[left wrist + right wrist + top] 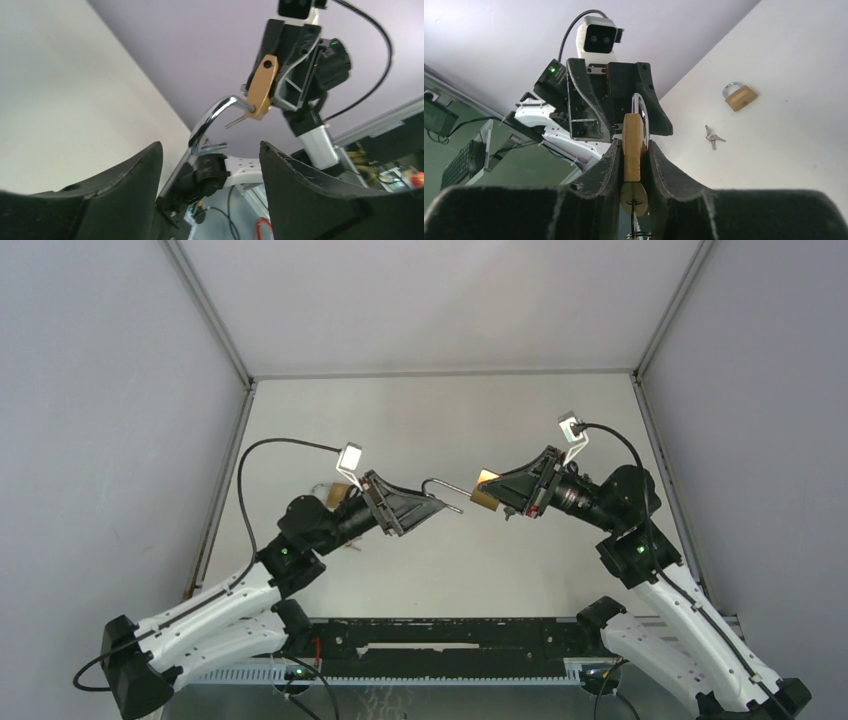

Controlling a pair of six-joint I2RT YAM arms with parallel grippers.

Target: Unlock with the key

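**Padlock held in mid-air between the two arms, right of centre in the top view**

The right gripper (634, 155) is clamped narrowly on the flat faces of the brass padlock (262, 86). The steel shackle (210, 116) points at the left gripper (210, 147), whose jaws stand wide and hold nothing. The shackle's free leg looks clear of the body. What seems to be the key (633, 197) sits at the body's underside. The lock is probably heavy, rigid and smooth, so the flat faces suit gripping; the round shackle would slip. A spare padlock (739, 96) and loose keys (711, 136) lie on the table (799, 150).
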